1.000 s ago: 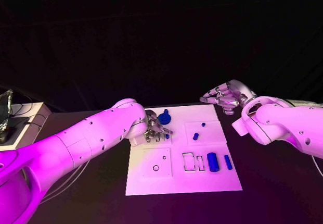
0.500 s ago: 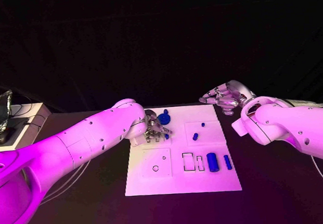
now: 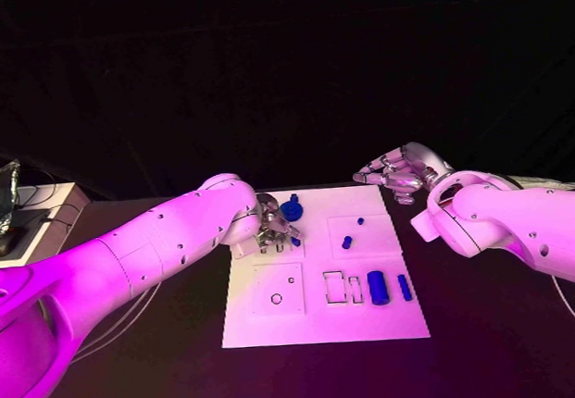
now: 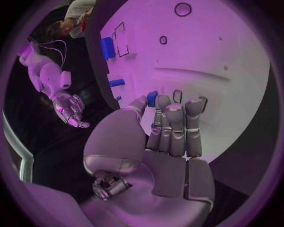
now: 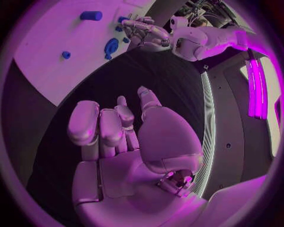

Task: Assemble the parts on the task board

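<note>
Most parts (image 3: pixel 378 287) lie loose on the board (image 3: pixel 327 326) in the middle of the table (image 3: pixel 514 348), so I judge assembly barely begun; my left hand (image 3: pixel 272 233) is at the board's far left corner, fingers (image 4: pixel 177 124) pinching a small blue part (image 4: pixel 152 98); my right hand (image 3: pixel 395 176) hovers off the far right corner, fingers apart, holding nothing.
</note>
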Tool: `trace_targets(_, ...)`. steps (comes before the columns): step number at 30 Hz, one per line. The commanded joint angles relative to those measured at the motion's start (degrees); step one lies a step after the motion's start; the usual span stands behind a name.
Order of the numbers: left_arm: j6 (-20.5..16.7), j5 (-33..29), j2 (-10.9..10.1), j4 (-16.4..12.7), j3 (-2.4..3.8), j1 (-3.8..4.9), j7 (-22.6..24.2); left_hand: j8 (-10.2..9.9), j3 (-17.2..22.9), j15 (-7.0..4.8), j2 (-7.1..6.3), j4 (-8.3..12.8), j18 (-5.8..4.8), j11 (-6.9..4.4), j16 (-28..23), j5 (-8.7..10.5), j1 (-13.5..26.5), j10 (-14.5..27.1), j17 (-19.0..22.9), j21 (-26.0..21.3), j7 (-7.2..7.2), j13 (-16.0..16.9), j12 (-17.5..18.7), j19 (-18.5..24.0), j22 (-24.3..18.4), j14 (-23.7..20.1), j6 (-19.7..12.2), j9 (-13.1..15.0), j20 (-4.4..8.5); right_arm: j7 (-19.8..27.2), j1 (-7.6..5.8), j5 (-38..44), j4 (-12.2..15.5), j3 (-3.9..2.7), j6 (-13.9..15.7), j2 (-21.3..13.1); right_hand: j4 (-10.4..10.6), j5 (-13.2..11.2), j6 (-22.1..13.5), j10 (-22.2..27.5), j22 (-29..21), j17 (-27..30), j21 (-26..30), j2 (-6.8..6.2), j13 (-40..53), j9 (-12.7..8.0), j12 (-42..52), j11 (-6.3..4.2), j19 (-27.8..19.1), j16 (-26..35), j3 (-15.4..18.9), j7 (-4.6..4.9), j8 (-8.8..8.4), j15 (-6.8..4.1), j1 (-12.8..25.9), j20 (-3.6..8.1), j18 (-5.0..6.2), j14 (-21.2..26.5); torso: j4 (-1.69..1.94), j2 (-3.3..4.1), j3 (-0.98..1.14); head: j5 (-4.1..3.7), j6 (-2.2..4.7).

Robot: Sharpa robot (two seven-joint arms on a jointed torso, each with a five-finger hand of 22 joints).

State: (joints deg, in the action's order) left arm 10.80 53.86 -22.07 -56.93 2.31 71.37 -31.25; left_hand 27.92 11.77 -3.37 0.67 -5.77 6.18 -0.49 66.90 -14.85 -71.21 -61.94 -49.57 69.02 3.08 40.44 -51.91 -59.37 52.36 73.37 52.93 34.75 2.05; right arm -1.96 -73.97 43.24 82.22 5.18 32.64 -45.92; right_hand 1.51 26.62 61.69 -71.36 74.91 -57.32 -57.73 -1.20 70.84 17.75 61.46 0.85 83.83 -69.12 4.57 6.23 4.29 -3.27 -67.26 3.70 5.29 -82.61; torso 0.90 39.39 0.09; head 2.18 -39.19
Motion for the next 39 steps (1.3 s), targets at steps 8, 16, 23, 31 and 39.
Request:
trace_targets(8, 1.82, -0.28, 0.15, 0.08, -0.31, -0.16, 1.17, -3.69, 13.15, -0.16, -2.36, 3.97, 0.35, -0.34, 0.16, -0.24, 2.61, -0.46, -0.45, -0.85, 0.3, -0.47, 1.73, 0.03, 0.67, -0.01, 1.78, -0.95, 0.19, 0.43, -0.01, 0.36, 0.07, -0.02, -1.01, 0.12, 0.12, 0.13, -0.25, 0.21, 7.84, 0.05, 0.32, 0.17, 0.05, 0.03, -0.28, -0.17, 3.94, -0.24, 0.32, 0.03, -0.3, -0.1, 0.21, 0.42, 0.26, 0.02, 0.08, -0.04, -0.03, 0.17, -0.1)
trace_targets(16, 0.5, -1.55, -0.59, -0.75, -0.37, -0.18, 2.05, -3.94, 22.59, -0.35, -3.87, 8.63, 0.1, -0.58, 0.67, -0.49, 6.2, -1.71, -1.97, -0.74, 0.31, -0.69, 2.88, -0.26, 1.71, 0.76, 2.42, 2.02, 0.86, 0.56, 0.0, 0.31, 0.08, -0.02, -0.99, 0.04, 0.08, 0.24, -0.27, 0.16, 7.85, 0.11, 0.31, 0.28, 0.09, -0.03, -0.23, -0.17, 3.94, -0.2, 0.32, 0.04, -0.33, -0.1, 0.16, 0.43, 0.25, 0.03, 0.13, -0.03, -0.06, 0.37, -0.06)
trace_targets(23, -1.66, -3.77, -2.9, -3.58, -0.33, -0.19, 2.02, -3.19, 25.62, -0.86, -5.5, 10.44, -0.25, -1.21, 1.46, -4.09, 8.16, -3.28, -4.02, 0.08, -0.31, -0.7, 3.44, -1.8, 3.35, 2.32, 3.52, 4.71, 1.6, 0.68, 0.0, 0.3, 0.17, -0.02, -0.91, -0.25, 0.06, 0.27, -0.3, 0.17, 7.85, 0.12, 0.3, 0.29, 0.09, -0.07, -0.24, -0.17, 3.94, -0.2, 0.34, 0.05, -0.35, -0.09, 0.16, 0.43, 0.25, 0.02, 0.22, -0.02, -0.04, 0.57, -0.11)
trace_targets(31, -4.54, -4.4, -7.34, -9.07, -0.2, -0.15, 1.81, -4.42, 25.32, -2.02, -7.08, 12.17, -1.01, -2.5, 2.63, -10.64, 9.99, -7.4, -9.05, 2.0, -1.59, -0.74, 5.01, -5.65, 6.56, 6.44, 6.92, 5.96, 2.84, 0.72, 0.0, 0.3, 0.28, -0.02, -0.78, -0.7, 0.06, 0.38, -0.44, 0.19, 7.84, 0.16, 0.34, 0.37, 0.07, -0.19, -0.28, -0.14, 3.93, -0.17, 0.37, 0.1, -0.39, -0.07, 0.21, 0.41, 0.26, 0.03, 0.46, -0.26, 0.0, 0.52, -0.54)
trace_targets(39, -6.49, -0.92, -9.76, -12.05, -0.15, -0.15, 1.04, -6.21, 24.4, -2.51, -7.62, 12.17, -1.39, -3.08, 2.17, -12.97, 9.95, -9.52, -11.42, 2.71, -2.2, 0.07, 5.83, -7.83, 8.55, 7.72, 8.98, 7.22, 3.37, 0.71, 0.0, 0.3, 0.29, -0.02, -0.69, -1.05, 0.06, 0.38, -0.44, 0.19, 7.84, 0.16, 0.34, 0.37, 0.07, -0.19, -0.28, -0.14, 3.93, -0.17, 0.37, 0.1, -0.39, -0.07, 0.21, 0.41, 0.26, 0.03, 0.45, -0.27, -0.02, 0.69, -0.78)
